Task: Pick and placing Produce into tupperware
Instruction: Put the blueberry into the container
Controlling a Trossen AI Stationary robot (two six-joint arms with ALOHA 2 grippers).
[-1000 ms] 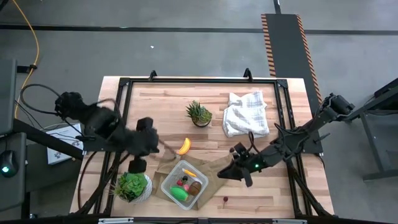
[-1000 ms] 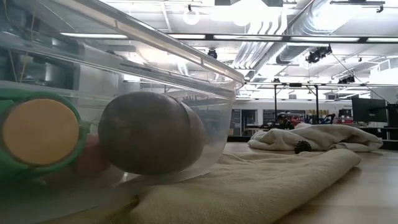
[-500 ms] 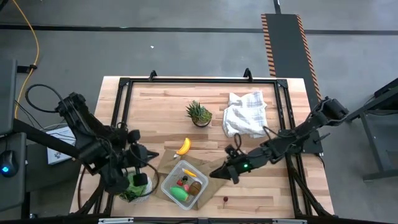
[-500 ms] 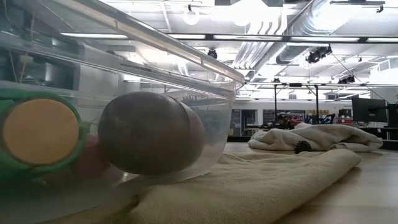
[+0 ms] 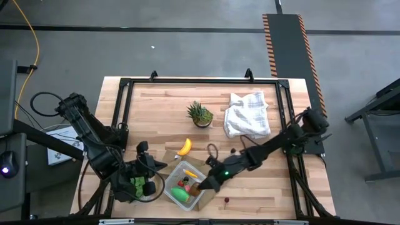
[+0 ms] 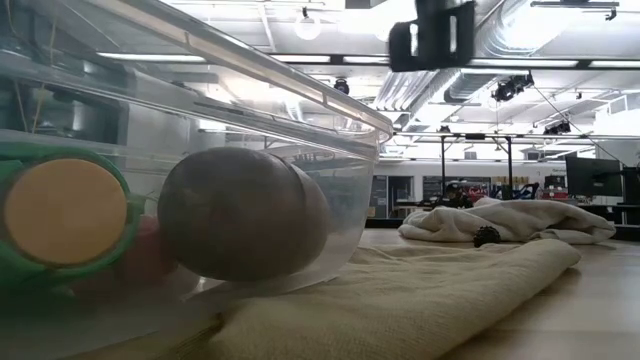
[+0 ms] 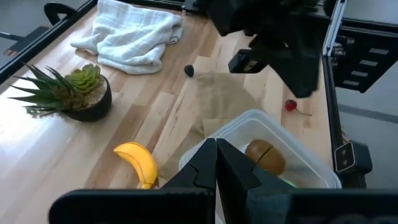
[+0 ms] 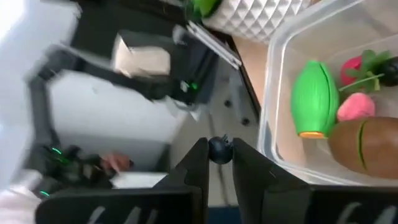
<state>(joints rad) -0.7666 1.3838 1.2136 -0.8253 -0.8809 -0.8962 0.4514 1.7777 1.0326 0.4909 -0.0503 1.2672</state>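
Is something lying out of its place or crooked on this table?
The tupperware sits turned at an angle on a rumpled brown cloth. The banana and a small red piece lie outside it.

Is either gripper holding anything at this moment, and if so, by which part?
The right gripper pinches a small dark round piece between its fingertips, above the tupperware. The left gripper is shut and empty.

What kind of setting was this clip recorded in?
Probably a robotics lab or industrial workshop: exposed ceiling ducts and strip lights overhead, a bare concrete floor with hazard-striped edging, and a wooden table in a black frame.
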